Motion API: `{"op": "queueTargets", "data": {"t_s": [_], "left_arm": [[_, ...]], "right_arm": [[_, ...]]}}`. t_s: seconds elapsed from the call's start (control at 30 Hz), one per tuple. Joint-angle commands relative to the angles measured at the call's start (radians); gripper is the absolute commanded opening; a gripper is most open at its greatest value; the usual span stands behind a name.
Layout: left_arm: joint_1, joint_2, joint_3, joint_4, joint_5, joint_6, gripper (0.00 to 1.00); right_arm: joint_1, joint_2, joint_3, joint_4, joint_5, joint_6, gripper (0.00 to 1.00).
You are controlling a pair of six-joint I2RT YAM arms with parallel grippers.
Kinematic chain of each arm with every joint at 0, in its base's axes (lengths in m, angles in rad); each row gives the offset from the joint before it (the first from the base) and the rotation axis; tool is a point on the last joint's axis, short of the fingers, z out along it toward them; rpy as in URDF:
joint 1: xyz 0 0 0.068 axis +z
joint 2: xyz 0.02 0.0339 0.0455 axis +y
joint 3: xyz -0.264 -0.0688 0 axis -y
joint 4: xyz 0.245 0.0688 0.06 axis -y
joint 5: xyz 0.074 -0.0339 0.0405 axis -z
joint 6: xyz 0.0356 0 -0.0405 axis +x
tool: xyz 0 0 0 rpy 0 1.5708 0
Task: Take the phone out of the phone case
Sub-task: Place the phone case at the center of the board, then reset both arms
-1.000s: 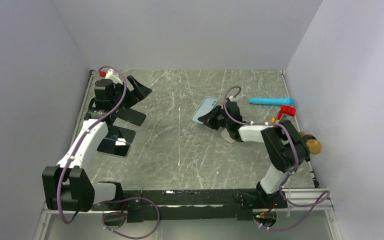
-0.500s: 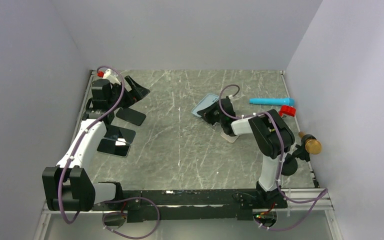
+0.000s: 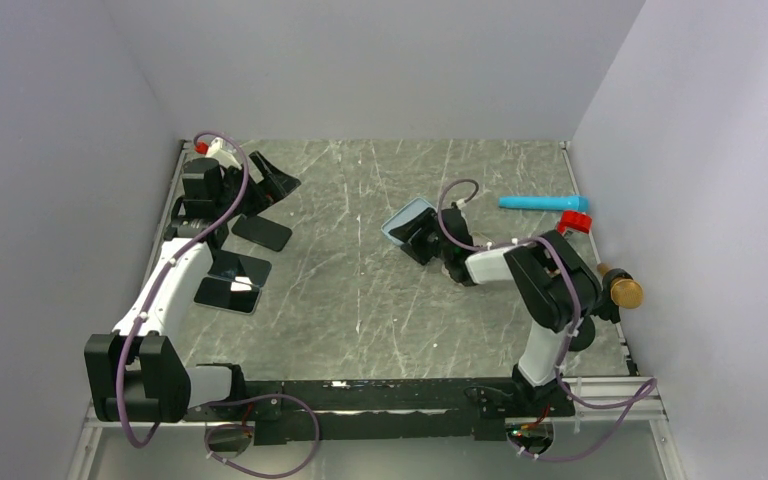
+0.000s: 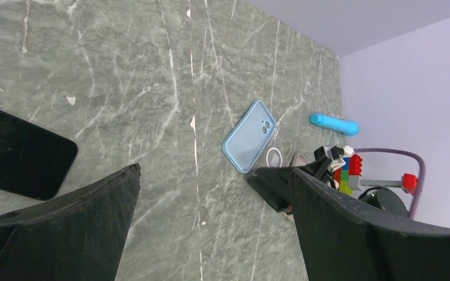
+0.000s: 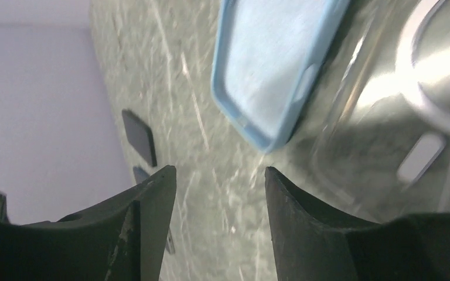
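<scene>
Top view, blue phone case [image 3: 406,219]: flat on the marble table [image 3: 360,290], right of centre; its near-right corner is hidden by the right gripper [image 3: 415,237], whose finger gap cannot be read from here
Top view, clear case [image 3: 457,272]: mostly covered by the right arm; only a pale sliver shows
Top view, left gripper [image 3: 278,185]: far left, near three black phones [image 3: 261,232]; fingers spread
Left wrist view, left gripper [image 4: 211,234]: fingers wide apart, nothing between; one black phone [image 4: 20,155] is cut off at the left edge
Left wrist view, blue phone case [image 4: 249,144]: back up, two lens holes showing; whether a phone sits inside cannot be told; the clear case [image 4: 276,157], with a ring, lies just beside it
Right wrist view, right gripper [image 5: 220,228]: fingers apart and empty; the blue phone case [image 5: 275,64] lies beyond the tips, blurred, cut off at the top; the clear case [image 5: 381,129] is washed out by glare
</scene>
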Motion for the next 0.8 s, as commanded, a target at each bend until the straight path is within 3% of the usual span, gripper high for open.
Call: {"op": "queueTargets", "data": {"t_s": [0.0, 0.2, 0.3, 0.47, 0.67, 0.77], "left_arm": [[0.004, -0.005, 0.007, 0.041, 0.010, 0.011, 0.99], [0.000, 0.003, 0.005, 0.039, -0.008, 0.025, 1.00], [-0.019, 0.006, 0.006, 0.035, -0.023, 0.044, 0.99], [-0.109, -0.072, -0.050, 0.161, -0.068, 0.091, 0.99], [-0.307, -0.248, -0.139, 0.274, -0.201, 0.269, 1.00], [-0.377, -0.397, -0.242, 0.318, -0.197, 0.280, 0.99]], "right_arm": [[0.036, -0.143, -0.044, -0.021, 0.023, -0.056, 0.62], [0.097, -0.372, -0.146, -0.161, 0.086, -0.170, 0.70], [0.121, -0.512, -0.165, -0.296, 0.126, -0.321, 0.75], [0.165, -0.826, -0.185, -0.618, 0.345, -0.525, 0.99], [0.168, -1.238, -0.202, -0.779, 0.392, -0.660, 1.00], [0.168, -1.387, -0.178, -0.815, 0.372, -0.693, 1.00]]}}
